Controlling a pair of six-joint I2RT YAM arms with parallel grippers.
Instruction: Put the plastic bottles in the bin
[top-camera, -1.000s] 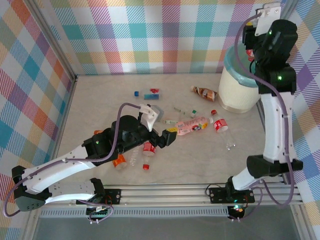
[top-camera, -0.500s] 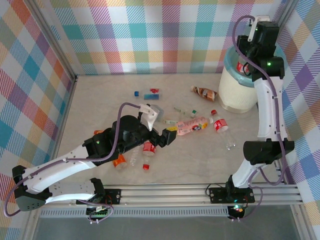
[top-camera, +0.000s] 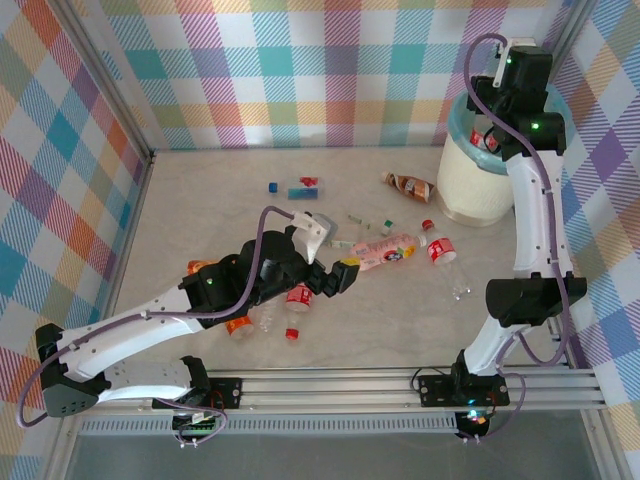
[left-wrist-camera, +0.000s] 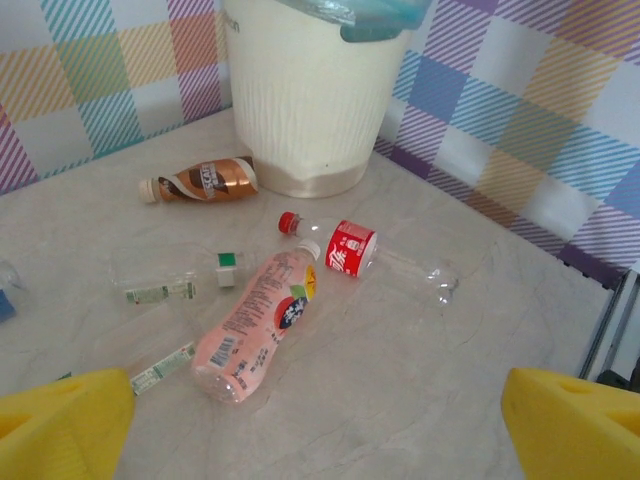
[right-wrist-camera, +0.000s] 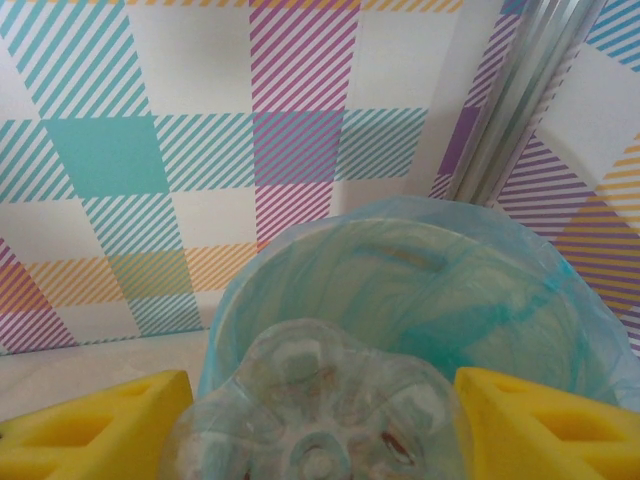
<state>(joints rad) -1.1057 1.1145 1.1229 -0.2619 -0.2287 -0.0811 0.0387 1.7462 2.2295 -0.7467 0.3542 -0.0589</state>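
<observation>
Down at the near edge, the left arm reaches out well above the table (top-camera: 200, 200). The left gripper (top-camera: 338, 274) hovers with its jaws spread wide and nothing between them. From its wrist cam the yellow fingertips (left-wrist-camera: 60, 425) sit way out in the two bottom corners.

Tucked right under that arm is a little cluster: an orange bottle (top-camera: 238, 324), a see-through bottle (top-camera: 265, 318) and a red-labelled bottle (top-camera: 297, 297) with a red cap (top-camera: 291, 334).

Just past the open fingers the pink bottle (left-wrist-camera: 255, 325) lies on its side, white cap pointing toward the bin (top-camera: 475, 185). Just to its right is a cola-style bottle (left-wrist-camera: 375, 255), clear with a red cap and label, also lying flat. To the left of the pink one there's a small green-capped bottle (left-wrist-camera: 170, 287).

Farther back, the brown bottle (left-wrist-camera: 200, 180) lies just beside the foot of the bin. Off to the left near the back wall are some blue and red bits (top-camera: 300, 192), too small for me to make out.

The bin stands in the far right corner, cream with a teal bag folded over the rim. The right gripper (right-wrist-camera: 320, 428) hangs right above its mouth. A clear bottle (right-wrist-camera: 320, 385) is wedged bottom-up between its yellow fingers and touches both, as far as I can see.
</observation>
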